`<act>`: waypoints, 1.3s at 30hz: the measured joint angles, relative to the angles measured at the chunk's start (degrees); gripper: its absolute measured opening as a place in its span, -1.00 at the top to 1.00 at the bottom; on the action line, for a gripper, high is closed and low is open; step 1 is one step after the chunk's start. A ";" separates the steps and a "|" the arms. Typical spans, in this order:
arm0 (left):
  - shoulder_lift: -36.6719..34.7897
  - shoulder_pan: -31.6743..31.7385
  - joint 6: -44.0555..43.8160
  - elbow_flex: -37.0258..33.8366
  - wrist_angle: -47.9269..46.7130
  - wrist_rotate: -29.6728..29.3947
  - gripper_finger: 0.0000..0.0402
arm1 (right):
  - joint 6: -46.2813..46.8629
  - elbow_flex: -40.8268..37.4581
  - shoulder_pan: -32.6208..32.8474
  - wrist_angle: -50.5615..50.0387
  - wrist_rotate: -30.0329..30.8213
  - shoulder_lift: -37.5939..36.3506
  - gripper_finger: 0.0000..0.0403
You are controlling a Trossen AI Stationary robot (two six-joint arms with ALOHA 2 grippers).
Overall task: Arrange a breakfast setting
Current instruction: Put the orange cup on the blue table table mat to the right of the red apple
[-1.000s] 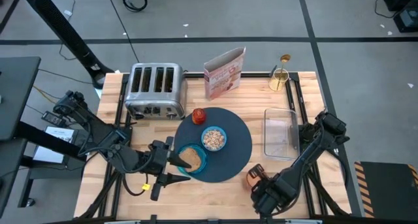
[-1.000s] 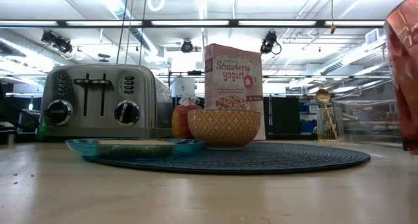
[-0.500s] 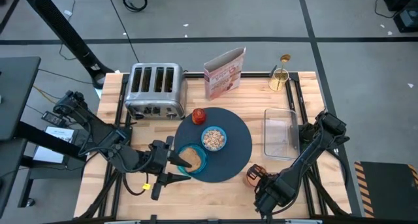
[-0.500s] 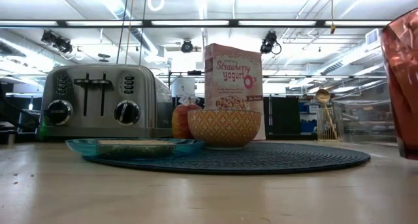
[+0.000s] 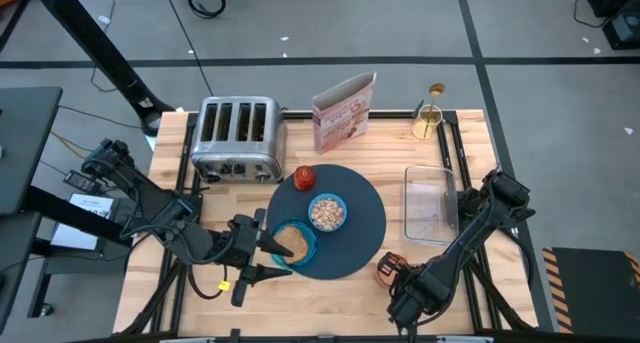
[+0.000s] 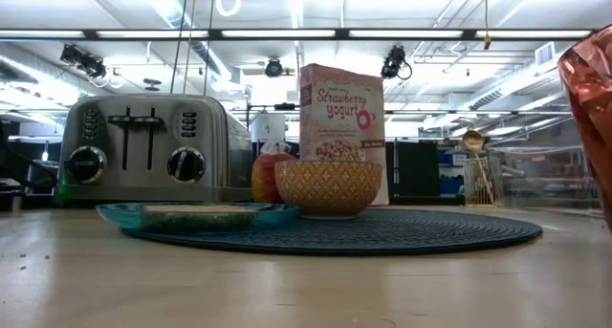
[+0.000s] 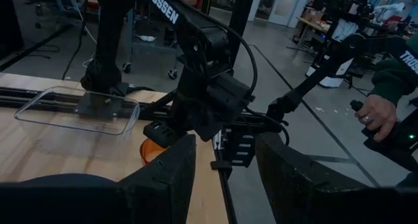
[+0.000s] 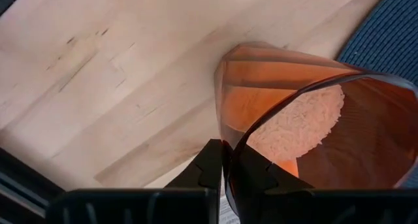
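Since a second ago my right gripper (image 5: 400,280) has kept the amber cup (image 5: 389,270) near the table's front edge beside the large round dark slate-blue mat (image 5: 360,218), and the cup still leans; my left arm has not budged.

From the high view, the cup sits just off the mat's rim at about five o'clock. On the mat, the red fruit (image 5: 304,176) lies at eleven o'clock, the small blue bowl (image 5: 326,212) near the centre, and the small teal plate (image 5: 296,243) with its toast slice (image 5: 291,241) at seven o'clock, overhanging the rim. My left gripper (image 5: 262,258) waits beside that plate, fingers spread. The gold spoon (image 5: 434,96) stands in a holder at the table's far right corner.

From the low view, the cup (image 6: 591,108) fills the right edge, tilted. The plate (image 6: 196,213), bowl (image 6: 327,186) and fruit (image 6: 269,173) rest on the mat (image 6: 402,230).

My left wrist view looks between my parted fingers (image 7: 166,181) at the right arm and a sliver of the cup (image 7: 151,150).

My right wrist view shows my fingers (image 8: 210,166) pinching the wall of the cup (image 8: 287,113) over bare wood, the mat (image 8: 385,38) close by.
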 joint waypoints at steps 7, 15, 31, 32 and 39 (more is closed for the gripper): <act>0.00 0.00 0.02 0.00 -0.02 0.00 0.17 | -0.03 0.00 0.00 0.72 0.02 0.00 0.85; 0.00 0.00 0.00 0.00 -0.02 0.00 0.17 | 0.00 0.02 0.00 1.63 0.06 -0.02 0.65; 0.00 -0.02 0.17 0.00 -0.02 -0.02 0.17 | 6.14 4.63 1.12 0.29 0.26 -0.04 0.27; 0.00 -0.02 0.17 0.00 -0.06 -0.02 0.17 | 6.72 5.51 1.21 0.17 0.29 -0.04 0.25; 0.00 -0.02 0.00 0.00 -0.02 -0.86 0.17 | 15.15 15.10 2.15 -7.48 0.69 -0.04 -0.02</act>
